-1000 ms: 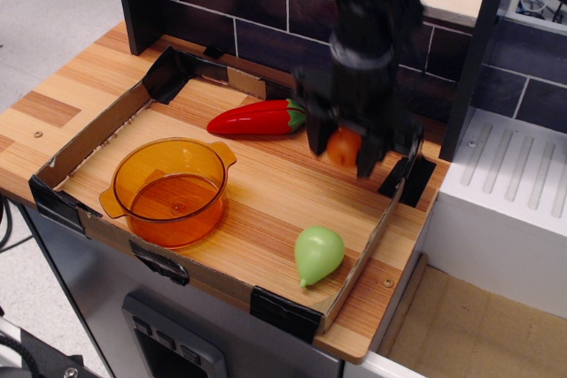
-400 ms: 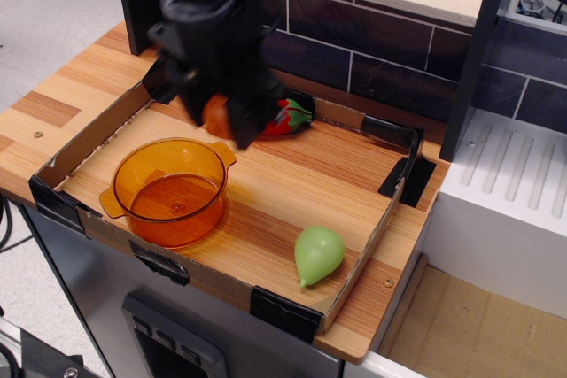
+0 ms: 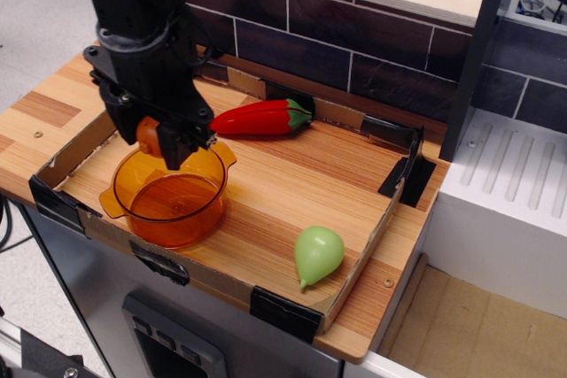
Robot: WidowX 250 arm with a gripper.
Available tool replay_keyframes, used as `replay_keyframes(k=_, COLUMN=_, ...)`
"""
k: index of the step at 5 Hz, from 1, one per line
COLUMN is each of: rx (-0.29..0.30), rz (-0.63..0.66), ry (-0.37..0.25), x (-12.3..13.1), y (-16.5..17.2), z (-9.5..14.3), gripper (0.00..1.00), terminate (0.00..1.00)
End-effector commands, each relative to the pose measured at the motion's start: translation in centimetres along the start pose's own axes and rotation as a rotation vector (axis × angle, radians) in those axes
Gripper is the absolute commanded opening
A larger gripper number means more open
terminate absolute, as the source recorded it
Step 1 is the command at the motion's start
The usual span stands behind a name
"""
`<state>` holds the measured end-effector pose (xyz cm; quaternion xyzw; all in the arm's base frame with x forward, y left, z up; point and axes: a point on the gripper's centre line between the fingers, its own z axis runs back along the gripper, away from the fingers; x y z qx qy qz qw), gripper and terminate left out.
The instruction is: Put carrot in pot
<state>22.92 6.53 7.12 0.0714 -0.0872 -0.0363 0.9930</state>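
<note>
The black gripper [image 3: 152, 142] hangs over the far left rim of the amber translucent pot [image 3: 168, 194]. It is shut on the small orange carrot [image 3: 148, 135], which shows between the fingers just above the pot's opening. The pot stands at the front left of the cardboard-edged tray, and its inside looks empty.
A red chili pepper with a green stem [image 3: 259, 118] lies behind the pot. A pale green pear-shaped toy [image 3: 318, 253] lies at the front right. Low cardboard walls [image 3: 71, 152] ring the wooden board. A dark brick wall stands behind, and a white unit [image 3: 509, 201] stands at the right.
The gripper has carried the carrot from the right back of the tray leftward across the chili pepper, and now holds it over the pot.
</note>
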Motion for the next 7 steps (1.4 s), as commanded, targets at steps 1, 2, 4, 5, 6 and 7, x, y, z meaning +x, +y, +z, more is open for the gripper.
replay_keyframes(k=1, rx=0.037, rz=-0.009, ry=0.013, x=-0.5, y=0.3, z=0.4, gripper=1.0, terminate=0.0)
replay_keyframes(k=2, rx=0.041, rz=-0.002, ry=0.0, x=-0.3, y=0.1, z=0.5, gripper=1.0, terminate=0.0)
replay_keyframes(k=4, rx=-0.012, rz=0.098, ry=-0.097, x=2.3, y=-0.1, z=4.3, gripper=1.0, terminate=0.0)
replay_keyframes(k=5, rx=-0.055, rz=0.148, ry=-0.113, x=3.7, y=-0.2, z=6.8, gripper=1.0, terminate=0.0)
replay_keyframes(k=6, rx=-0.055, rz=0.148, ry=-0.113, x=3.7, y=-0.2, z=6.8, gripper=1.0, terminate=0.0)
replay_keyframes(k=7, rx=-0.055, rz=0.148, ry=-0.113, x=3.7, y=-0.2, z=6.8, gripper=1.0, terminate=1.0)
